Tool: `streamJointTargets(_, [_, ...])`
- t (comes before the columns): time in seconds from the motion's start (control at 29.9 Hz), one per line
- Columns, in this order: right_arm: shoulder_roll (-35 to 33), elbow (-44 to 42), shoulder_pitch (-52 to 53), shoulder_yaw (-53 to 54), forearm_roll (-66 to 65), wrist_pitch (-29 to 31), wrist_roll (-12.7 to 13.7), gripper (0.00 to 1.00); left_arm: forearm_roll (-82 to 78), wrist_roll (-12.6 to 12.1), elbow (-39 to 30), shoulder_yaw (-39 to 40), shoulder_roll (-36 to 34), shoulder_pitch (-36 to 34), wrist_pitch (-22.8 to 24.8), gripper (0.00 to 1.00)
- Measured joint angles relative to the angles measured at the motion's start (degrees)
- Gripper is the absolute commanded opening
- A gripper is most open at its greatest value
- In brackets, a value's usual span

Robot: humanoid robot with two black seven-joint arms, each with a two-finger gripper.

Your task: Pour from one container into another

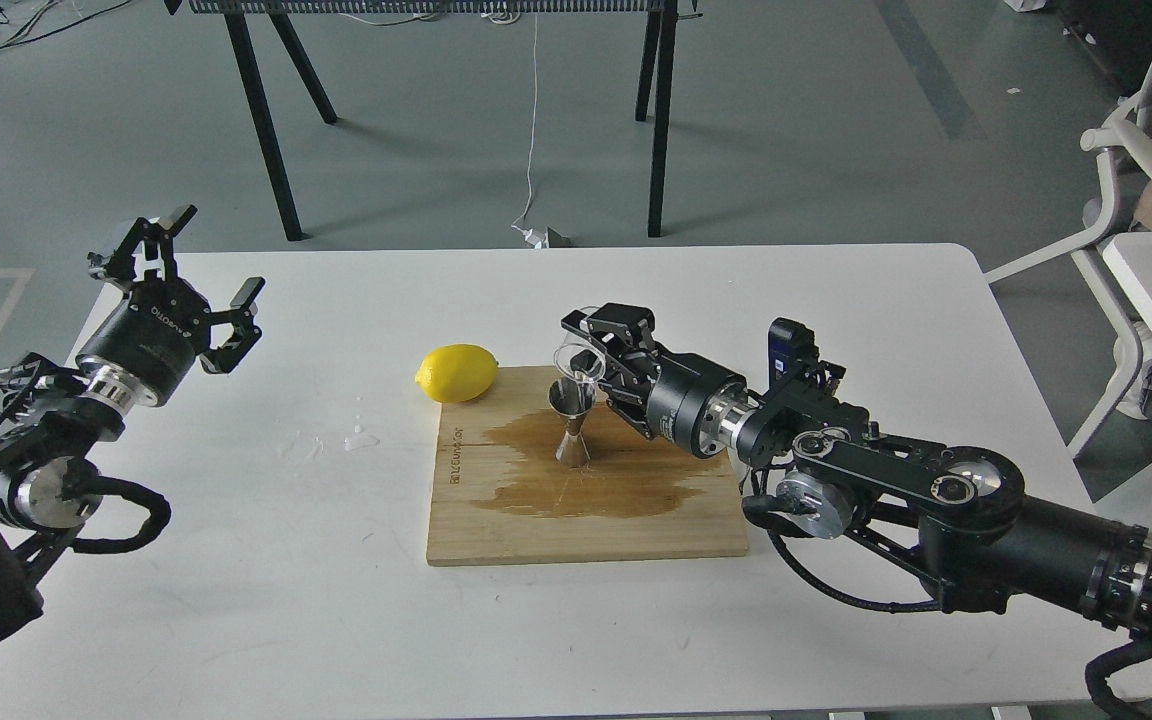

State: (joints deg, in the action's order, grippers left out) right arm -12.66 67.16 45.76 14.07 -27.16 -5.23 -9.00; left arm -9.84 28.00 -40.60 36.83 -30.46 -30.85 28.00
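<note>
A small clear cup (576,358) is tipped over the mouth of the steel jigger (572,420), its lip just above the rim. My right gripper (591,355) is shut on the clear cup, reaching in from the right. The jigger stands upright on a wooden board (496,530), in the middle of a dark wet stain (626,475). My left gripper (191,285) hangs open over the table's far left, holding nothing.
A yellow lemon (456,372) lies at the board's back left corner, close to the jigger. Water drops (361,438) mark the white table (236,600) left of the board. A white chair (1126,200) stands off the right edge.
</note>
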Motion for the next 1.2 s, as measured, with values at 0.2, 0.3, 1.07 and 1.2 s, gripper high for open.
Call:
streamJointTargets(0.2, [0.42, -0.53, 0.81, -0.37, -0.79, -0.05, 0.00, 0.41, 0.00, 0.00, 0.06, 0.00, 0.06, 0.00, 0.00, 0.99])
streamJointTargets(0.3, [0.44, -0.81, 1.79, -1.92, -0.86, -0.06, 0.00, 0.41, 0.00, 0.00, 0.23, 0.00, 0.12, 0.00, 0.00, 0.99])
streamJointTargets(1.07, [0.44, -1.41, 6.13, -7.26, -2.29, -0.76, -0.06, 0.41, 0.02, 0.00, 0.35, 0.00, 0.17, 0.00, 0.00, 0.99])
streamJointTargets(1.2, [0.45, -1.41, 6.57, -7.92, -2.77, -0.92, -0.06, 0.41, 0.01, 0.00, 0.35, 0.00, 0.22, 0.00, 0.00, 0.99])
